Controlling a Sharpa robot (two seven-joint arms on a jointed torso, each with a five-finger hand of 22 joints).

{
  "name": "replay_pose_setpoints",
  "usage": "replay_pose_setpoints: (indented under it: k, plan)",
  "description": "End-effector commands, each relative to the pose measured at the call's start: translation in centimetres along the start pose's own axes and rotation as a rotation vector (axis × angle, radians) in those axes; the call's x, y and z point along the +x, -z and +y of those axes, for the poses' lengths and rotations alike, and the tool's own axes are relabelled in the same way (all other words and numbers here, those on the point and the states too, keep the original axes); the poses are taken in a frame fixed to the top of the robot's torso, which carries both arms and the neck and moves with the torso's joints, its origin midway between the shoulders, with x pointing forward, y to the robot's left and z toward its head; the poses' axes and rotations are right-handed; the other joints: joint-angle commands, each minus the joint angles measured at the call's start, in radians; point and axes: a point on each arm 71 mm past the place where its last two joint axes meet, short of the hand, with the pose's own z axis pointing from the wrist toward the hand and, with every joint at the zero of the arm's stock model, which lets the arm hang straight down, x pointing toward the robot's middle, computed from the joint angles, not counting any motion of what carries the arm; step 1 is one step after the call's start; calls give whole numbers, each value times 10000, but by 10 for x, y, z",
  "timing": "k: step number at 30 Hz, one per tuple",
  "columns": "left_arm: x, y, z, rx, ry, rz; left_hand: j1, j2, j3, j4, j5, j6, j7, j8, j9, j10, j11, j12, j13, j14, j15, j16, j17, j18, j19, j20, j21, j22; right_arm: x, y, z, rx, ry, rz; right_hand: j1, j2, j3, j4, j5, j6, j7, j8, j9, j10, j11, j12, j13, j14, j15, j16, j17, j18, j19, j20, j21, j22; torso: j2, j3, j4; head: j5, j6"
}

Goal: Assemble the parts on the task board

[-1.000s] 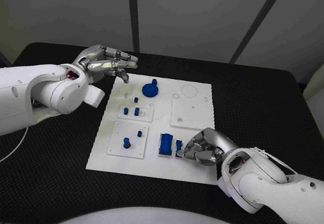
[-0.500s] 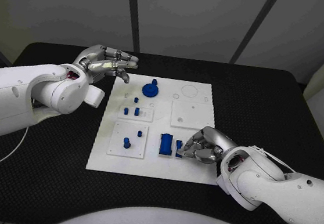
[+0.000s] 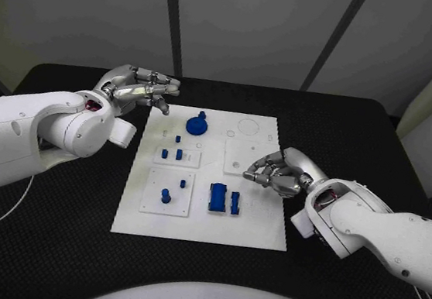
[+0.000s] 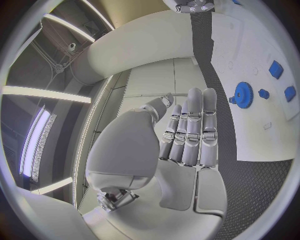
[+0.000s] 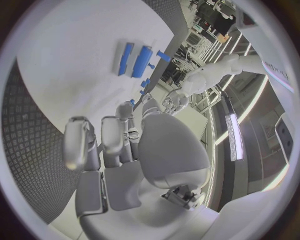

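The white board (image 3: 204, 218) is lying in the middle of the black desk (image 3: 377, 138). The right hand (image 3: 275, 174) is hovering over the board's right side, fingers curled in and gripping nothing visible. Two blue blocks (image 3: 224, 199) are sitting side by side just beside it. The left hand (image 3: 136, 87) is hanging at the board's far left corner, fingers loosely bent and empty, near a round blue gear (image 3: 198, 123).

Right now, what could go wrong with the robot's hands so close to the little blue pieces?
The right hand hovers with curled fingers just past the two upright blue blocks; a careless sweep might knock them over. The left hand sits at the task board edge near the blue gear, so a sudden reach could bump the gear or nudge the board.
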Motion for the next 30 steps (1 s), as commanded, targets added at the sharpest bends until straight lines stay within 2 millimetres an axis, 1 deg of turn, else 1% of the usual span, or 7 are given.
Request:
replay_pose_setpoints:
  k: [1,9,22,23,24,28,30]
  plan:
    - [-4,-2,-3,370,542,-185,-240,-66,-239,85,-12,-18,-50,92,5,7,-59,145,24,-410,29,-338,-187,-133,-312,36,-303,-189,-16,-14,0,-716,-3109,-373,565,111,32,-80,-47,-263,199,-241,-136,-1027,238,-1651,-1307,-1435,237,-3680,-3209,804,-2587,206,-3732,-1769,-162,-82,-77,-27,227]
    - [-20,-10,1,862,1358,-1331,-371,59,-970,508,-62,89,-81,137,-9,586,13,49,-64,-1557,493,-3539,-1556,-144,-2267,628,-2677,-2089,-50,-63,-3,-1324,-5009,-1369,1982,293,404,-26,-698,-263,548,-1070,-1239,-1235,824,-4684,-5770,-3355,1222,-8425,-6104,1092,-4633,1170,-8988,-5647,-330,-132,-201,34,853]
    - [-32,-26,24,903,1773,-2893,-100,394,-2387,824,-70,-185,-379,-696,-36,139,545,-1928,-67,-2457,1280,-7023,-2868,-127,-4346,1447,-4152,-5077,-70,-111,-10,-1639,-5354,-2276,1752,357,632,-341,-718,-52,568,-1159,-2959,-732,1165,-5950,-9273,-3323,1638,-10618,-9143,1102,-4383,1763,-12315,-9089,-491,-201,-91,271,1304]
    - [-27,-25,26,517,1566,-2288,-4130,1145,-2821,331,-469,-3076,-792,-1404,-686,-2744,-13,-2120,-696,-5089,743,-7297,-3536,-580,-6096,564,-4767,-6435,-69,-108,-12,-1136,-4862,-2430,-2765,159,1166,-866,-1325,-3046,50,-1784,-3364,-4047,724,-6633,-10084,-6598,1216,-11243,-9475,455,-7150,986,-12950,-10175,-455,-182,-151,197,1237]
    - [-27,-25,26,517,1562,-2291,-4158,1145,-2905,331,-469,-3123,-832,-1404,-686,-2839,-25,-2893,-696,-5164,752,-7398,-3536,-580,-6231,556,-4767,-6586,-68,-108,-12,-1139,-4870,-2435,-2852,159,1166,-884,-1325,-3053,49,-1784,-3408,-4044,731,-6633,-10084,-6607,1236,-11243,-9553,453,-7150,1001,-12950,-10284,-457,-181,-149,198,1243]
    - [-22,-24,26,530,1489,-2345,-5430,1145,-3078,331,-616,-4030,-974,-1404,-686,-3768,-198,-2893,-696,-6012,590,-7557,-3536,-590,-6838,288,-4767,-7098,-67,-105,-9,-1210,-5024,-2547,-4321,159,1166,-1074,-1513,-3948,-109,-1784,-3565,-5038,575,-6633,-10084,-7630,1134,-11243,-9706,454,-7997,785,-12950,-10686,-495,-165,-109,228,1365]
    - [-17,-22,27,545,1415,-2399,-5956,1145,-3143,331,-673,-4408,-1032,-1404,-686,-4149,-272,-2893,-696,-6359,522,-7607,-3536,-1071,-7080,179,-4767,-7289,-65,-102,-7,-1273,-5178,-2659,-4871,159,1166,-1140,-1583,-4301,-167,-1784,-3616,-5429,521,-6633,-10084,-8022,1090,-11243,-9759,384,-8325,697,-12950,-10829,-533,-148,-69,258,1488]
